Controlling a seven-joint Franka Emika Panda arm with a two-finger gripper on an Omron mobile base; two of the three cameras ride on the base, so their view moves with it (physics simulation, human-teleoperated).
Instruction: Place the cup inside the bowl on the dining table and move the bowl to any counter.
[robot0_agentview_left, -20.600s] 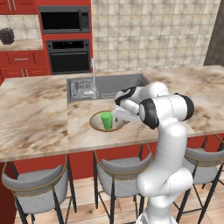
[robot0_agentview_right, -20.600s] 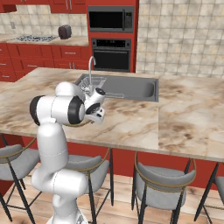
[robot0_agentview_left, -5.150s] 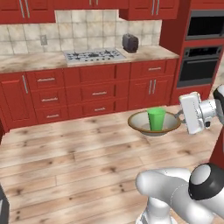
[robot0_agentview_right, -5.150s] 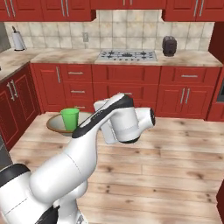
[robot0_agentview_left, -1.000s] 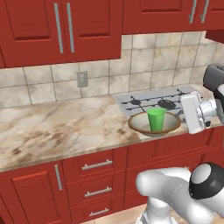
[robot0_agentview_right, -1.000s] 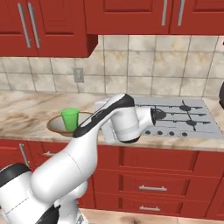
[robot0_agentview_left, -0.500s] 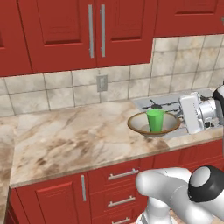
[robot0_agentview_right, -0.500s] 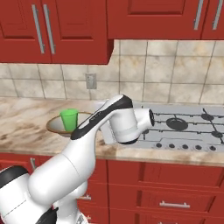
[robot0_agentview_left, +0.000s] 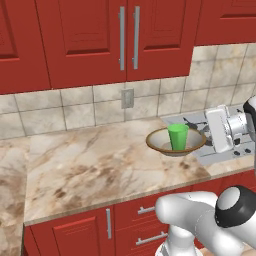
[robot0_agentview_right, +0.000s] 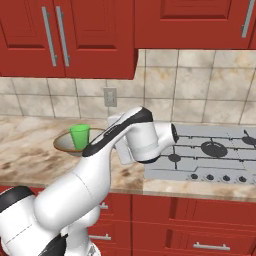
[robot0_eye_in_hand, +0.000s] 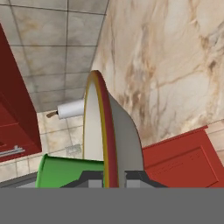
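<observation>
- The pincer (robot0_eye_in_hand: 114, 177) is clamped on the rim of the bowl (robot0_agentview_left: 161, 143), one finger either side of the thin brown-gold edge; the bowl hangs above the marble tabletop (robot0_agentview_left: 95, 165), just left of the stovetop (robot0_agentview_left: 200, 125).
- The green cup (robot0_agentview_left: 178, 136) stands upright inside the bowl, about in the middle.
- Risk, as I judge it: the hold is on one edge alone, so a tilt or jolt could tip the cup out; letting go too high could make the bowl rock; setting it too far right would land it on the burners.
</observation>
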